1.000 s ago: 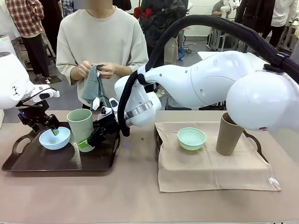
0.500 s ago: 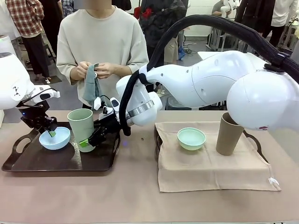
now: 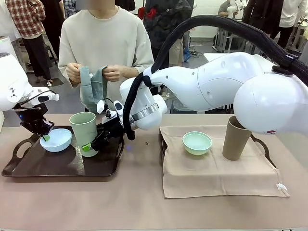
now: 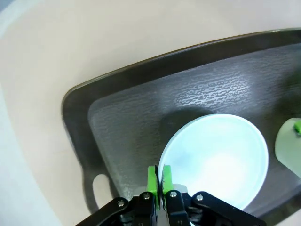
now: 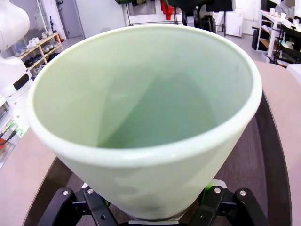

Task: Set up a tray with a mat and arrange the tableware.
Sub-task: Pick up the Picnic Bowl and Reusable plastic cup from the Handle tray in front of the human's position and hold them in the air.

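Four pieces of tableware, two on each side of the table. Pale blue bowl (image 3: 57,139) — on the dark tray (image 3: 29,169) at the robot's left, close to that tray's left handle, and it looks slightly tipped; whether its base touches the tray cannot be told. Left gripper (image 3: 44,137) — clamped tight on the bowl's rim, one pad inside and one outside, at the edge nearest the handle. Light green tumbler (image 3: 83,131) — upright on the same tray, just right of the bowl, long axis vertical. Right gripper (image 3: 89,147) — reaching across the middle, fingers either side of the tumbler's foot; whether the pads press on it is hidden by the tumbler's own wall. Mint bowl (image 3: 197,143) and brown tumbler (image 3: 235,139) — standing on the beige mat (image 3: 216,180), well off to the right. Second tray (image 3: 260,143) — covered by the mat, only a handle showing. Judged: the blue bowl's place is on the left tray, with the light green tumbler; the left arm is nearer the bowl but not the mat. Person's hand (image 3: 112,73) — holding a grey-blue cloth (image 3: 94,89) beyond the table.
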`<state>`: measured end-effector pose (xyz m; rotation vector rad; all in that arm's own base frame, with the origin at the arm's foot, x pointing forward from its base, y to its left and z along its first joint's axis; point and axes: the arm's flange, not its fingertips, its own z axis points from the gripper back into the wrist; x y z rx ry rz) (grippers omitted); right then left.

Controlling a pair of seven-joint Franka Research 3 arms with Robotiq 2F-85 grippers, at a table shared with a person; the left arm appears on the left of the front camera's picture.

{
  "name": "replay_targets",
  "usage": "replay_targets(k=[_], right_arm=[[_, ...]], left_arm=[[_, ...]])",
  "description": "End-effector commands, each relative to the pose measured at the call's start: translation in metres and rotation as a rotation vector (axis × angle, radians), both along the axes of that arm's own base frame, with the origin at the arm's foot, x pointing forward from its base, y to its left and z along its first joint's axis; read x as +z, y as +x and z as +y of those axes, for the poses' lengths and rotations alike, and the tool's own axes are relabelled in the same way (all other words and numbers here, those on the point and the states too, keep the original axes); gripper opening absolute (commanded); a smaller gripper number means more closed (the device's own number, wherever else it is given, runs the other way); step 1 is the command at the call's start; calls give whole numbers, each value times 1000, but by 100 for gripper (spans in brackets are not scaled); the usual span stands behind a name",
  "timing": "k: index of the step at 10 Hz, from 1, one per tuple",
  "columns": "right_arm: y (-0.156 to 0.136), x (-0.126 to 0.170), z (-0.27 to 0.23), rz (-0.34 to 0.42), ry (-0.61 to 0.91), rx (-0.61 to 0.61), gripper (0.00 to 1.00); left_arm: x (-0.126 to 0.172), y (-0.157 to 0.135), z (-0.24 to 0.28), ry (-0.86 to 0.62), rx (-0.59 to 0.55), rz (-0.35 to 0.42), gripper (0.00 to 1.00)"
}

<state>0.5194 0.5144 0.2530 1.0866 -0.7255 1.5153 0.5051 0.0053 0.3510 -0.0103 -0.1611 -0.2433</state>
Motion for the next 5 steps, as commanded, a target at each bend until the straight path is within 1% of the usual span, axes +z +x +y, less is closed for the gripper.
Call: replay_targets(k=[1, 2, 4, 5], right_arm=[[-3, 2, -4, -23, 1, -7, 0], [-5, 9, -1, -22, -26, -11, 0], [-23, 47, 9, -80, -77, -4, 0], [-34, 71, 14, -113, -93, -11, 0]], left_arm=[[7, -9, 0, 47, 24, 40, 0], [18, -16, -2, 53, 44, 51, 4], [59, -35, -4, 71, 87, 34, 4], [81, -45, -2, 70, 106, 17, 4]])
